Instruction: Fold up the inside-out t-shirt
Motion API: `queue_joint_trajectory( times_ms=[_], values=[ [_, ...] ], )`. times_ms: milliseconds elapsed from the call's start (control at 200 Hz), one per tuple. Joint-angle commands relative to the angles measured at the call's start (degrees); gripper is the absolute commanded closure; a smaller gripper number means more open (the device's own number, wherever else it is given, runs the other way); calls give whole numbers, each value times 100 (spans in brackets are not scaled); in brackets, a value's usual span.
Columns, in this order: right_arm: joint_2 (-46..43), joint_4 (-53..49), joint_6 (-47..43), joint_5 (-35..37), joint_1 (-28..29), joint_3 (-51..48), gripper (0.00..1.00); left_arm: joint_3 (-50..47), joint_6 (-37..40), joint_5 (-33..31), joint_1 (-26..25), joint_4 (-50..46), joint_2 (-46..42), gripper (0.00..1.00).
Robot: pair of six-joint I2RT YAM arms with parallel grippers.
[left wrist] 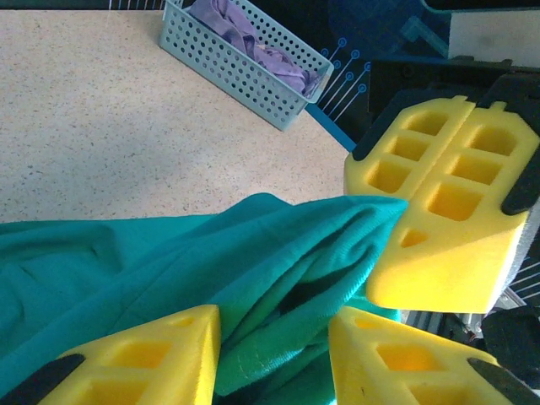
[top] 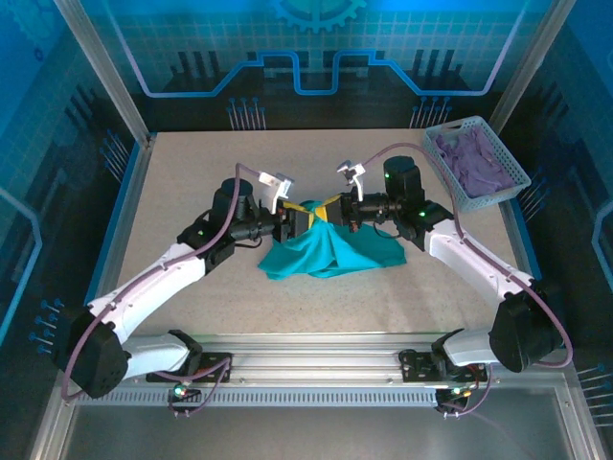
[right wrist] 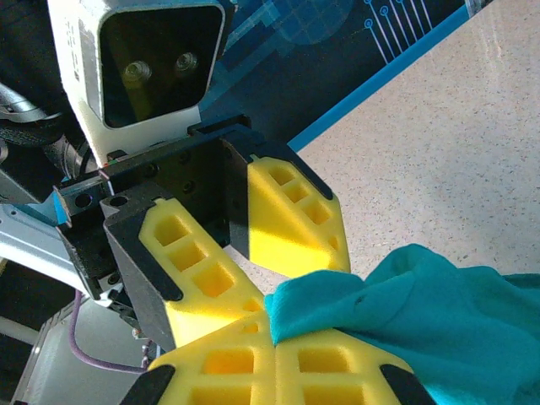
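**Teal t-shirt (top: 335, 254) bunched at centre of table (top: 192, 172), one edge pinched**

Top view: t-shirt sits as a crumpled heap at table centre. Its bulk spreads toward 6 o'clock from where the two grippers meet nose to nose. Left arm (top: 172, 268) comes in from approx 8 o'clock, right arm (top: 469, 254) from approx 4 o'clock.

Right gripper (right wrist: 274, 325): yellow pads pressed together w/ a fold of teal fabric clamped btwn them.

Left gripper (left wrist: 274, 319): fingers stand apart, w/ a bunched ridge of fabric lying in the gap, not squeezed. Its tips sit just beside the right gripper's tips.

The pinched edge looks raised and the rest of the fabric drapes down onto the table.

Pale-blue perforated basket (top: 490, 194) sits at the approx 2 o'clock corner w/ purple cloth (top: 471, 155) inside, well apart from the t-shirt
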Motion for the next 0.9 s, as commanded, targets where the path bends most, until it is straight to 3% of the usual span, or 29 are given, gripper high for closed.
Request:
queue_joint_trajectory(
  times_ms=[0,305,430,495,605,695,770,890],
  values=[
    [-122,-101,-113,-132,-52,203,100,172,242,-9,47,-143,23,61],
    [-111,-111,-109,-111,-49,230,100,163,187,26,105,-102,67,84],
    [-122,-288,-150,186,-32,317,100,204,-39,30,114,-123,-28,100],
    [-109,-932,-238,1089,78,554,99,245,-311,31,110,-173,-122,100],
    [-89,-2467,-626,3951,710,1191,85,372,-1035,30,97,-385,-306,100],
    [-339,-2612,-927,5607,1335,1144,74,549,-1483,-207,-2,-763,-444,100],
    [-743,-2203,-1174,5996,1720,747,67,653,-1528,-714,-157,-1109,-571,100],
    [-1372,-1265,-1345,5687,2165,-92,57,603,-1561,-1173,-303,-1214,-700,100]
  ],
)
